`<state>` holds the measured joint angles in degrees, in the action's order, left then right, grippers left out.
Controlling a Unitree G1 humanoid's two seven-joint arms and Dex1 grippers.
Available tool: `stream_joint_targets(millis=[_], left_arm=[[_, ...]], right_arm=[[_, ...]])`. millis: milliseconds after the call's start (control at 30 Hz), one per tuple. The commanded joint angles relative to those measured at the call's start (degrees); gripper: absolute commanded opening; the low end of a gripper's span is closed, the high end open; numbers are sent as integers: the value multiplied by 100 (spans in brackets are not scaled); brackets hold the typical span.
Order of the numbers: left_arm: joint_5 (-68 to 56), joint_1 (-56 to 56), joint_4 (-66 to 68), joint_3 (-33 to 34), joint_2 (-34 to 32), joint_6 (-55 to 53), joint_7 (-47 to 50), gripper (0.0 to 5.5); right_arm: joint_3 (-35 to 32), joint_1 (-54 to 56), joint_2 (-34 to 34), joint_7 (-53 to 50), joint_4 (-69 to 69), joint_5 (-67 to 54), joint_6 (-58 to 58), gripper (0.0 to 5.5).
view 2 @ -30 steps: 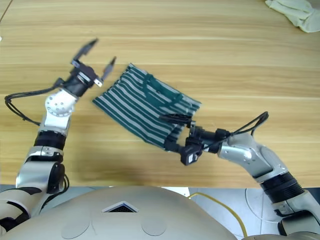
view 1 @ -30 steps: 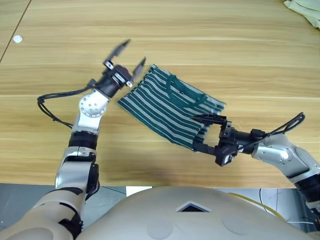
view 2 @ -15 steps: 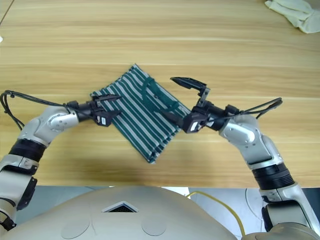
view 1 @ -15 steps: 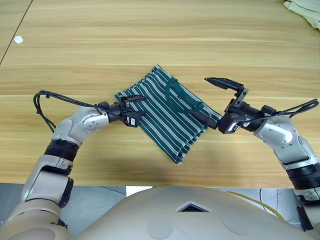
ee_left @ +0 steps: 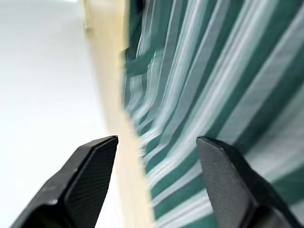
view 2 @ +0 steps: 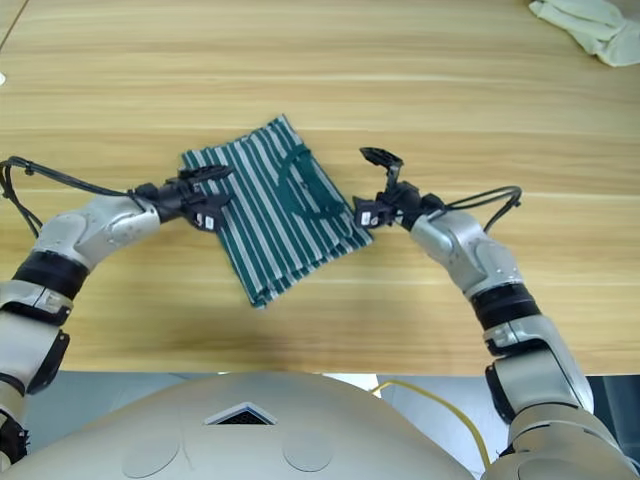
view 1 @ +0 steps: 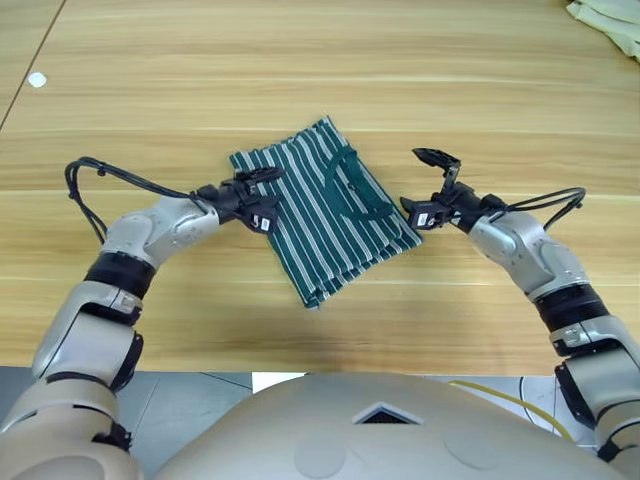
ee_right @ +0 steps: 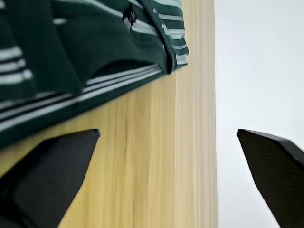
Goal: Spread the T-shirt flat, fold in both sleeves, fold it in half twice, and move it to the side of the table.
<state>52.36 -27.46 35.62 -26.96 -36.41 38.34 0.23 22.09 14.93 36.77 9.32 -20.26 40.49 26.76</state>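
The T-shirt [view 1: 325, 210] is green with white stripes and lies folded into a small packet, turned at an angle, on the wooden table [view 1: 420, 60]. My left gripper [view 1: 264, 198] is open at the packet's left edge, low over the wood. In the left wrist view, striped cloth [ee_left: 213, 85] lies just beyond and between its fingertips [ee_left: 102, 147]. My right gripper [view 1: 414, 180] is open beside the packet's right corner. In the right wrist view the folded edge [ee_right: 118, 71] lies just ahead of its spread fingers [ee_right: 61, 156].
A pale crumpled cloth [view 2: 585, 25] lies at the far right corner. A small white disc [view 1: 36, 78] sits far left. Bare wood surrounds the shirt on all sides. The table's front edge [view 1: 300, 368] runs just below the arms.
The folded shirt has turned and shifted left. My left gripper came down from beyond the far corner to the left edge. My right gripper moved from the near corner to the right corner.
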Motion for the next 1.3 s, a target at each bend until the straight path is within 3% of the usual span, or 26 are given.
stream_joint_targets(millis=[33,200,533,733,900,1067,1300], left_arm=[[340,-672,338,144,28,-147,1579,308],[378,-872,541,150,-174,-79,2459,308],[-234,-791,585,430,-435,463,2589,308],[-775,-290,138,412,-499,1162,2072,308],[-1277,13,-156,460,-449,1378,1423,308],[-2305,510,-331,257,-515,1689,-17,308],[-2508,646,-465,522,-421,1558,-527,308]], right_arm=[[150,-263,74,280,131,-116,206,538],[73,-895,551,944,1002,-845,662,538],[-210,-1989,1448,1840,2466,-2204,1505,538],[-670,-1509,999,1776,2363,-2545,1059,538],[-425,-1135,437,1882,2252,-2370,901,538],[-144,-968,57,1961,1922,-2154,871,538],[100,-803,145,1574,707,-844,764,538]])
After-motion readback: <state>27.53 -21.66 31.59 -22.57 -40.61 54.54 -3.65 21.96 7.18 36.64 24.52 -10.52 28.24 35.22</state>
